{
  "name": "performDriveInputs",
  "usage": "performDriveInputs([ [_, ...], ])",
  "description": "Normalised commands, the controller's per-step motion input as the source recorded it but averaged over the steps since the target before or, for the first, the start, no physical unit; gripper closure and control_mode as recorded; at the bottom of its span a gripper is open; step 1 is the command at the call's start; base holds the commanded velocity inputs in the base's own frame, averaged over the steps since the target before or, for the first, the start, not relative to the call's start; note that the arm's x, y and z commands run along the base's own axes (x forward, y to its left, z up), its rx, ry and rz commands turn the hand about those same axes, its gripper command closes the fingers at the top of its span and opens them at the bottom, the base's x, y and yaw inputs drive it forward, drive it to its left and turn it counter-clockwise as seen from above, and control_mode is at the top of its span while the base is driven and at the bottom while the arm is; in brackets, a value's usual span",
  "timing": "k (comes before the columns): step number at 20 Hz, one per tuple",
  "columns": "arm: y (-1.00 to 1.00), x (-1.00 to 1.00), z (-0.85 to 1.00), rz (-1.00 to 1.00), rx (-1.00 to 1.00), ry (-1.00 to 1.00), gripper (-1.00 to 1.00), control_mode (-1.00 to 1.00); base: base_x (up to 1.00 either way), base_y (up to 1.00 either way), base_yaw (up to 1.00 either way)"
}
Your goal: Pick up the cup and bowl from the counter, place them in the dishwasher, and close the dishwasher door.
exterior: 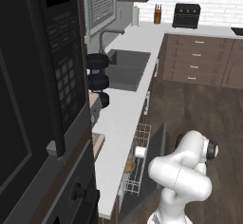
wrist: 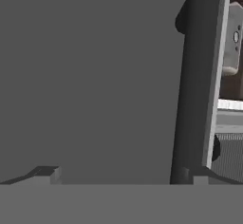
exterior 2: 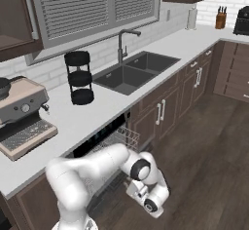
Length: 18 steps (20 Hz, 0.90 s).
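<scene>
well, from my seat i see a long pale counter (exterior 2: 160,53) running over dark brown cabinets, with a sunken sink (exterior 2: 133,70) and a tall faucet (exterior 2: 124,41) under a shuttered window (exterior 2: 92,2). the floor is dark wood. on the counter stand a black stack of round tiers (exterior 2: 80,78) and a coffee machine (exterior 2: 22,114) at the near end; far down there is a knife block (exterior 2: 221,18) and a black toaster oven (exterior: 186,15).

the dishwasher (exterior 2: 104,139) sits under the counter, its white wire rack (exterior: 137,163) pulled out. the left base view looks down into that rack: the cup (exterior: 140,152) lies there on its side, and the bowl (exterior: 130,165) sits just beside it, nearer the camera. the dishwasher door (exterior: 159,159) stands partly raised, tilted, next to the rack, with my arm's elbow right beside it.

the right base view gives me the arm bent low in front of the dishwasher, hand (exterior 2: 146,195) down near the floor; the rack's contents are hidden there. the left view also has a big black microwave (exterior: 33,71) close on its left.

the hand view presses up to a flat dark panel, its edge running up the right side. the two finger tips (wrist: 50,174) sit wide apart at the bottom with nothing between them.
</scene>
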Motion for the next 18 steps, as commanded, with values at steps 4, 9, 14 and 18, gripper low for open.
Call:
performDriveInputs([
  [4, 1.0, 0.46, 0.46, -0.06, -0.03, 0.0, -1.0, -1.0, 0.0, 0.0, 0.0],
  [9, 1.0, 0.65, 0.24, -0.07, -0.11, 0.03, -1.0, -1.0, 0.0, 0.0, 0.0],
  [14, 1.0, 0.68, 0.05, -0.08, -0.13, 0.07, -1.0, -1.0, 0.0, 0.0, 0.0],
  [18, 1.0, 0.69, 0.0, -0.09, -0.13, 0.12, -1.0, -1.0, 0.0, 0.0, 0.0],
])
